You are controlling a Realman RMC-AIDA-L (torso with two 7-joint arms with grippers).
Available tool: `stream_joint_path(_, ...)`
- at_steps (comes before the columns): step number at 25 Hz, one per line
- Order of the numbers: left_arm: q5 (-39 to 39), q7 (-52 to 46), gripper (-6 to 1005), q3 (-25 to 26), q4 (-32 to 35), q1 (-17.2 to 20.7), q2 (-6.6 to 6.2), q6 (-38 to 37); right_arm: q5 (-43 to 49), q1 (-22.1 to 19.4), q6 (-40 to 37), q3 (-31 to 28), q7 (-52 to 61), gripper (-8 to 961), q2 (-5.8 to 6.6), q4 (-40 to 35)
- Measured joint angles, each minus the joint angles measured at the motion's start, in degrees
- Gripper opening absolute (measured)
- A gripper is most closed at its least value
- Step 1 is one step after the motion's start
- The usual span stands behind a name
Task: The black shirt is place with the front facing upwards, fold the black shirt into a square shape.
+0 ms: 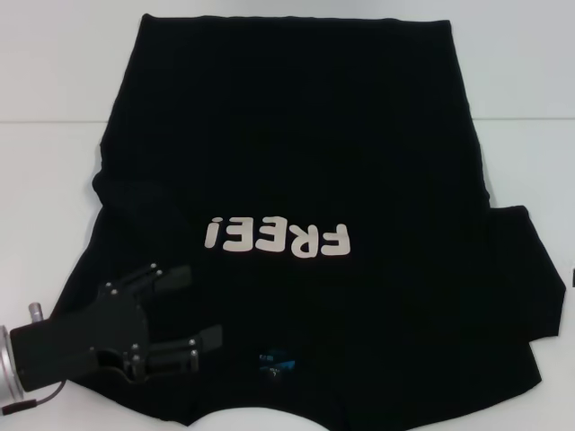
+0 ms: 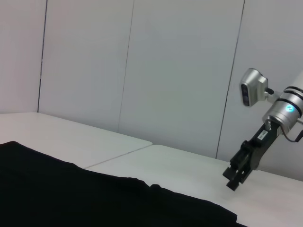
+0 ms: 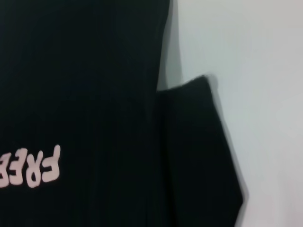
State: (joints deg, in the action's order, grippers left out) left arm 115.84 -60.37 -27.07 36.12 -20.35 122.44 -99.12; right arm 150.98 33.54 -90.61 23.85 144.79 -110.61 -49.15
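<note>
black shirt (image 1: 296, 180) flat, print up, collar at worktop (image 1: 54, 180) near edge | left gripper (image 1: 199, 305) jaws open over near-left shoulder; pinch seam cleanly | right gripper (image 2: 235, 177) raised; jaws unclear

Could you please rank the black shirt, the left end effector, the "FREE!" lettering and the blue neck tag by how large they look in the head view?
1. Black shirt, by far the largest.
2. Left end effector, though it sits nearer the camera, which inflates it.
3. "FREE!" lettering, close to the end effector in span.
4. Blue neck tag, smallest.
</note>
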Motion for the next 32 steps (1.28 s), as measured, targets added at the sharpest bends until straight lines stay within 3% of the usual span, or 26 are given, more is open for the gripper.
stream_joint_path(16, 0.00, -0.97, 943, 0.00, 0.01, -0.04, 0.11, 0.80, 0.12, 2.50, 8.41, 4.08, 0.05, 790, 0.48, 7.70)
stream_joint_path(32, 0.02, -0.98, 943, 0.00, 0.01, 0.12, 0.27, 1.18, 0.11, 4.18, 12.38, 6.53, 0.03, 791, 0.02, 10.46)
